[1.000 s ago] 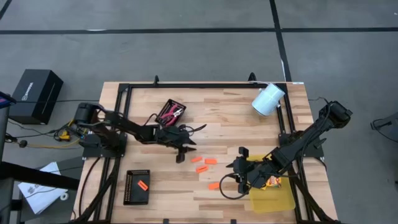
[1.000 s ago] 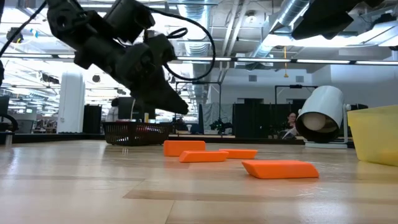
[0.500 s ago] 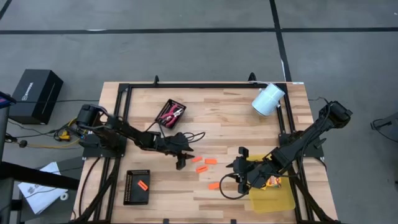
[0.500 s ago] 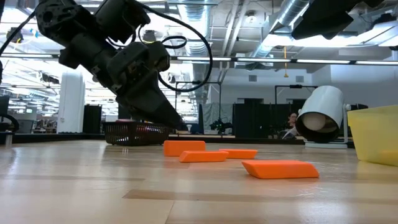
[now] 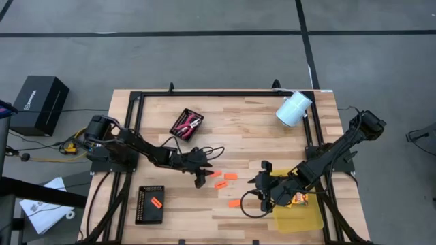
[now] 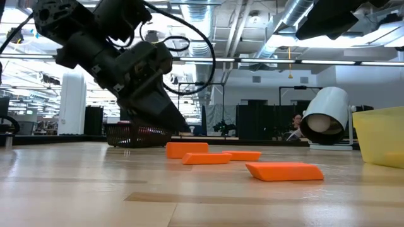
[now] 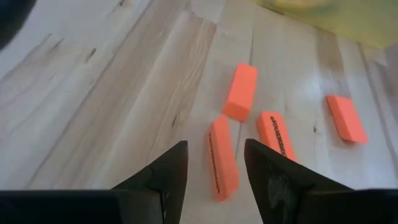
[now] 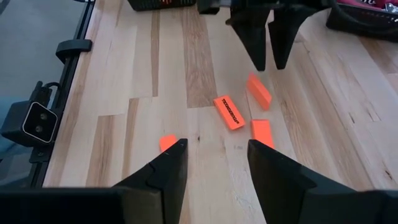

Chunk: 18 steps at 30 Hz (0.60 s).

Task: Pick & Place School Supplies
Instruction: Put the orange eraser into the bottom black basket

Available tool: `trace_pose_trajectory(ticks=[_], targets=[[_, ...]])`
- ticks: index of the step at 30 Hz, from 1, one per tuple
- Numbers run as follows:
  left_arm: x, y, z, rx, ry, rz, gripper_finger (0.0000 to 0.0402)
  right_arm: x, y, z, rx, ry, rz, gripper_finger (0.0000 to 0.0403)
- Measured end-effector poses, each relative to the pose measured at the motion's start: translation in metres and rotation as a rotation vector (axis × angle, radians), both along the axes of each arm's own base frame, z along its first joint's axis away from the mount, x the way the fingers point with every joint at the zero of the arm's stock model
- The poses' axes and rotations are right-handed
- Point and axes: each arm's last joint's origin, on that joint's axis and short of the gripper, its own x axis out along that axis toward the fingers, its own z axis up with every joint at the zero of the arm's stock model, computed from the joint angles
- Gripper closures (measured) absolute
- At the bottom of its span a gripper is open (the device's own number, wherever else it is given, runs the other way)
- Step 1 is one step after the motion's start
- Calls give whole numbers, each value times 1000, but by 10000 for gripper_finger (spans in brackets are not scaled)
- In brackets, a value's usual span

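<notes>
L gripper (image 7: 214, 165) open, empty, low over table. Nearest orange piece (image 7: 222, 157) lies betw its fingers, long axis parallel to them, so jaws straddle short width. R gripper (image 8: 211, 163) open, empty, farther off near yellow bin (image 5: 300, 214).

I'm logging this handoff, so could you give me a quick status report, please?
Left gripper open, low over nearest orange piece, nothing held. Right gripper open, empty, waiting by yellow bin. Three other orange pieces loose on table. Nothing blocking.
</notes>
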Motion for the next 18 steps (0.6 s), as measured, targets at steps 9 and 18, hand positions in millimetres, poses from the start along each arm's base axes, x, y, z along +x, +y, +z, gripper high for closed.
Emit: trace_pose_trajectory(ticks=[9, 18], targets=[[18, -8, -21, 0, 57, -8, 247, 0, 0, 0, 4, 3, 5, 244], [17, -8, -24, -11, 75, -24, 259, 0, 1, 0, 21, 15, 25, 244]])
